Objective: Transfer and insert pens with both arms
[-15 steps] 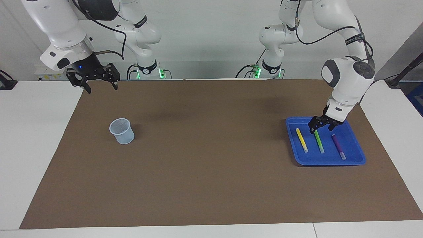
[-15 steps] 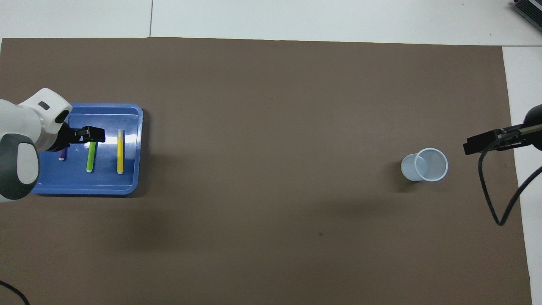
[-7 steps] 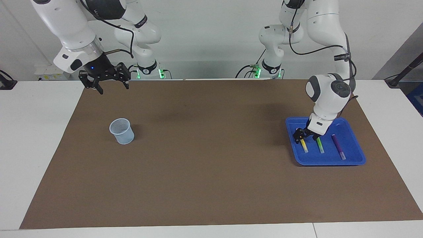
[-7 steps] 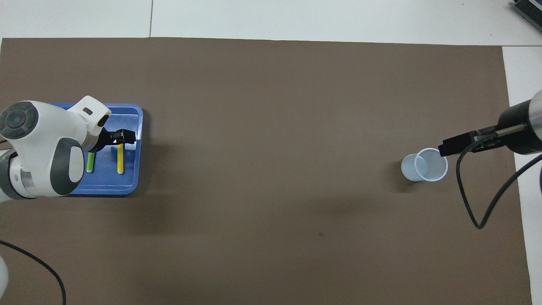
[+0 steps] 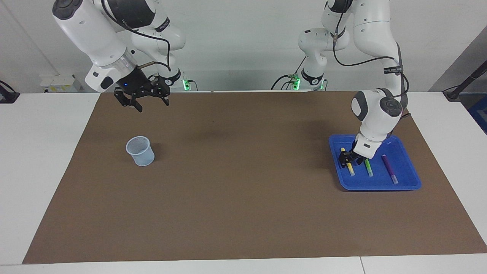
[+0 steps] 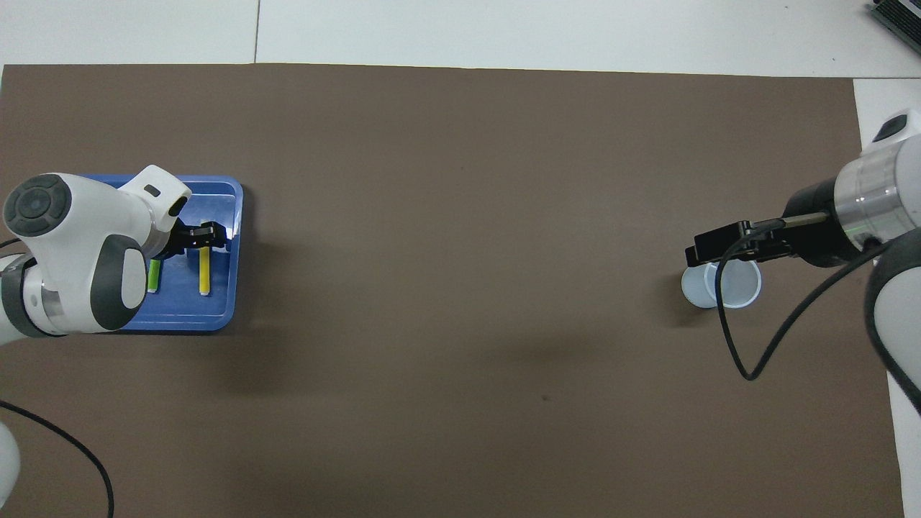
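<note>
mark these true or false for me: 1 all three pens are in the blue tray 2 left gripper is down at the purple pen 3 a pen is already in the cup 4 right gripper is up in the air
1. True: the yellow pen, green pen and purple pen lie in the blue tray.
2. False: the left gripper is at the yellow pen.
3. False: the cup holds no pen.
4. True: the right gripper hangs above the mat, open.
</note>
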Available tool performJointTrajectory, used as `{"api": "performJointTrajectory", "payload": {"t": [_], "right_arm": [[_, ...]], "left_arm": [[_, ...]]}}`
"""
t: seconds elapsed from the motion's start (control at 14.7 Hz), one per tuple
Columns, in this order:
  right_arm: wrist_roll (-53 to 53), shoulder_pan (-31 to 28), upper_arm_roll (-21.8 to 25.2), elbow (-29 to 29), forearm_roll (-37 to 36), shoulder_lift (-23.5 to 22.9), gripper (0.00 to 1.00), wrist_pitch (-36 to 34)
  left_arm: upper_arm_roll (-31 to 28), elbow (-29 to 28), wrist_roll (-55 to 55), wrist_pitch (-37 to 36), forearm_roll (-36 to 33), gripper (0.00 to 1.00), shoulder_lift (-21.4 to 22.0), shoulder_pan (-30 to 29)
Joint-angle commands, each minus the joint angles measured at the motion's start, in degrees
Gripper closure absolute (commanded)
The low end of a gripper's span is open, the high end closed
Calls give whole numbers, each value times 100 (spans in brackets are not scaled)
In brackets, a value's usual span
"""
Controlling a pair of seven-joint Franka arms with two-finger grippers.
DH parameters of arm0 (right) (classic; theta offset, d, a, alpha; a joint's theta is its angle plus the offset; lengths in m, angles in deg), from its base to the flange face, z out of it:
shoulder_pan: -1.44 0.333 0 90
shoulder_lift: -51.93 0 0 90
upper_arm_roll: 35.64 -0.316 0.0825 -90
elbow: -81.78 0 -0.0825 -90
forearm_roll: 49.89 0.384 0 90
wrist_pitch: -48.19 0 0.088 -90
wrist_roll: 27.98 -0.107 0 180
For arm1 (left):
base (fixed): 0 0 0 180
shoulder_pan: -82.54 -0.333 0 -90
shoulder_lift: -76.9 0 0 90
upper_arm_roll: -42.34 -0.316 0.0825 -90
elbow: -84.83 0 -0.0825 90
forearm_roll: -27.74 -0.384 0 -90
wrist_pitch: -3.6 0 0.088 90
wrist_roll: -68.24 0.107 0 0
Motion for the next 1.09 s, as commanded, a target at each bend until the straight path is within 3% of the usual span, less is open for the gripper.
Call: {"api": "performJointTrajectory", "payload": {"t": [0.0,0.2,0.61,0.88,1.02], "right_arm": [[-370,255,-1,-453,379,280,0,356],[-467,300,-10,-453,468,289,0,365],[-599,361,-1,-698,967,288,0,707],[-590,572,-10,-1051,1206,315,0,1270],[-599,677,-1,-1191,1521,271,0,1489]], "left_arm": [[-36,-56,-5,106,-9,61,-11,25],[-36,-38,-84,36,-9,100,-11,16],[-36,478,-443,-683,18,100,-11,43],[7,1331,-1724,-1763,70,100,6,60],[16,1665,-2383,-2343,498,100,76,60]]}}
